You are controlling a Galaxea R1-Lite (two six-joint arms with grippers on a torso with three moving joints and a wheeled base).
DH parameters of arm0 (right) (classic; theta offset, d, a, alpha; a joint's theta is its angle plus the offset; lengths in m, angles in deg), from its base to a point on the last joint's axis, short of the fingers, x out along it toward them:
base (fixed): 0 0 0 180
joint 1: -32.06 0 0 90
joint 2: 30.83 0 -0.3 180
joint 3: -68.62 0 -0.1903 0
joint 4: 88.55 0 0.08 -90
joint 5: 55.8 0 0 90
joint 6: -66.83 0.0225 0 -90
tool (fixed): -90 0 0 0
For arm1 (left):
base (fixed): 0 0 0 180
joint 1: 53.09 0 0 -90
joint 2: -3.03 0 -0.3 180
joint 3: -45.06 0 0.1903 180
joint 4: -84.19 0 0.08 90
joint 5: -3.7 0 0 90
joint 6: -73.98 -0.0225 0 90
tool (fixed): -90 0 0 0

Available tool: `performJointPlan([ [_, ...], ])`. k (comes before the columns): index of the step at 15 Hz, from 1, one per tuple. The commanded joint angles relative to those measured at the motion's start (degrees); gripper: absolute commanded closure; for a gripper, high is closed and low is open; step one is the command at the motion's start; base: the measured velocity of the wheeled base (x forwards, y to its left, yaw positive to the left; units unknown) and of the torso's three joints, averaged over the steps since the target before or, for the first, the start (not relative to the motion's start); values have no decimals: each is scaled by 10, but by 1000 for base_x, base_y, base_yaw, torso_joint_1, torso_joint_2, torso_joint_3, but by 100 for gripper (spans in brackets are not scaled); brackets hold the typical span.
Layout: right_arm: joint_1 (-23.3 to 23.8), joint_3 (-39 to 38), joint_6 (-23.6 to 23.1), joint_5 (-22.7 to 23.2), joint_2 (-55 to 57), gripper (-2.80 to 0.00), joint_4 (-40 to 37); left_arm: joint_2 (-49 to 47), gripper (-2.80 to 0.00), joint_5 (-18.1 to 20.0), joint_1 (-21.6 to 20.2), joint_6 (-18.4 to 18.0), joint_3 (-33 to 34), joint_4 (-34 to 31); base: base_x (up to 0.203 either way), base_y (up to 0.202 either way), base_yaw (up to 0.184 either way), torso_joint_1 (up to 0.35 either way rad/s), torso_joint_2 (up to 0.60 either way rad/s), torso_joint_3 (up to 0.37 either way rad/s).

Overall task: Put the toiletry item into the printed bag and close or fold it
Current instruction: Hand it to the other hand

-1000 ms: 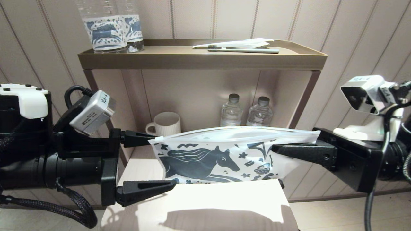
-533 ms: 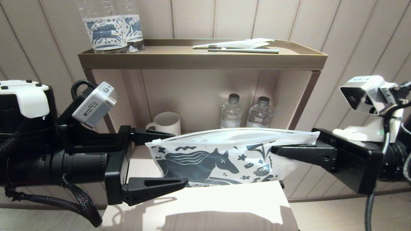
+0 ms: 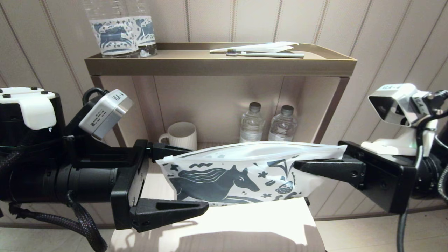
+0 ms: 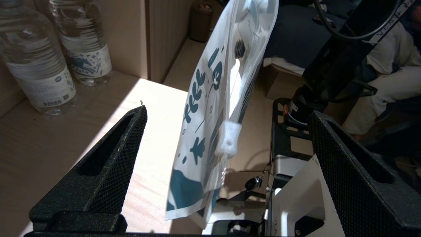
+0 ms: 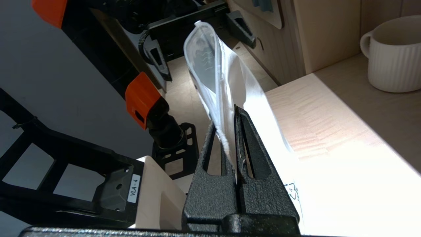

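The printed bag [image 3: 227, 175], white with a dark teal horse, hangs lengthwise above the lower shelf. My right gripper [image 3: 297, 162] is shut on its right end; the right wrist view shows the fingers [image 5: 250, 154] pinching the white plastic [image 5: 210, 65]. My left gripper [image 3: 196, 178] stands open, one finger behind the bag's left end and one in front and below. In the left wrist view the bag [image 4: 200, 108] and its white zip slider [image 4: 228, 140] hang between the fingers, touching neither. A toothbrush [image 3: 266, 54] lies on the top tray beside a white wrapper [image 3: 262, 47].
The brown top tray [image 3: 217, 66] also carries two tall bottles with horse labels [image 3: 115, 35] at its left. Inside the shelf stand a ribbed white mug [image 3: 180, 134] and two small water bottles [image 3: 252, 122]. The pale lower shelf [image 3: 227, 224] lies just below the bag.
My left arm has moved right, so its open fingers now straddle the bag's left end. The bag has sagged slightly lower and left. The right gripper keeps its hold.
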Motion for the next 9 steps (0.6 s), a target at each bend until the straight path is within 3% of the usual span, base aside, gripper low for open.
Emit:
performJointPlan([
  [1, -2, 0, 0, 3, 1, 0, 3, -6, -280, 2, 4, 0, 3, 6, 0, 0, 0, 0, 0, 0],
  [9, -6, 0, -3, 3, 5, 0, 3, -12, -280, 1, 7, 16, 5, 24, 0, 0, 0, 0, 0, 0],
])
